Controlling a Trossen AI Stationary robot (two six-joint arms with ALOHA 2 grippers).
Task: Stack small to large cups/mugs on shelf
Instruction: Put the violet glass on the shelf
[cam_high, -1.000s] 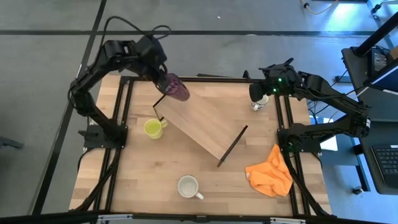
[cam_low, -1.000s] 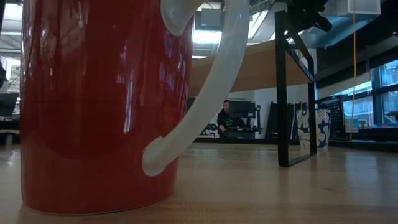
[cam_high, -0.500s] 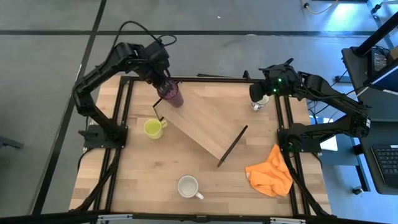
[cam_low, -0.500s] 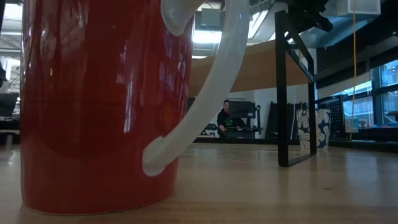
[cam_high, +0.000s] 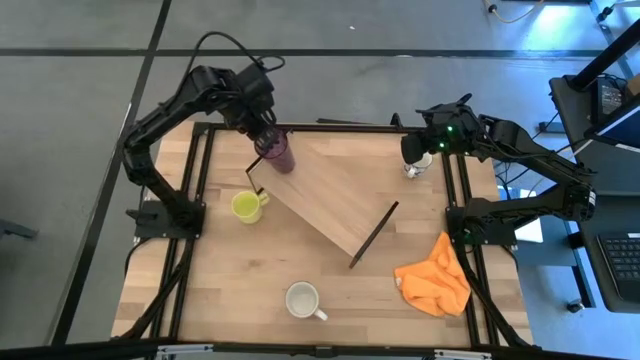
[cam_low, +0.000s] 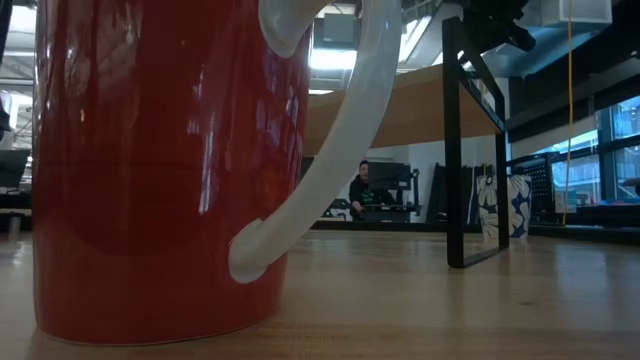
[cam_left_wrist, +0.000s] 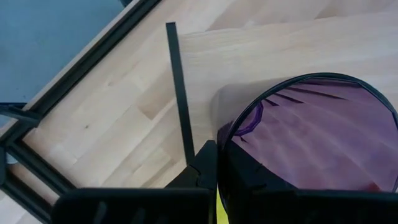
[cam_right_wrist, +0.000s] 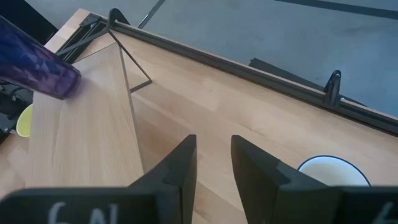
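Since second ago: left gripper swung purple tumbler from tilted to near upright, now over far-left end of shelf, jaws clamped on its rim.

Right gripper parked by white-grey mug, jaws slightly apart, empty.

Risks:
- tumbler close to shelf edge, early release tips it onto desk
- yellow-green mug right below, could get clipped

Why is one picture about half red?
Low view: a red mug stands right at the lens, filling about the left half of the picture, with window glare on its glaze. High view: the same mug looks small and white inside.
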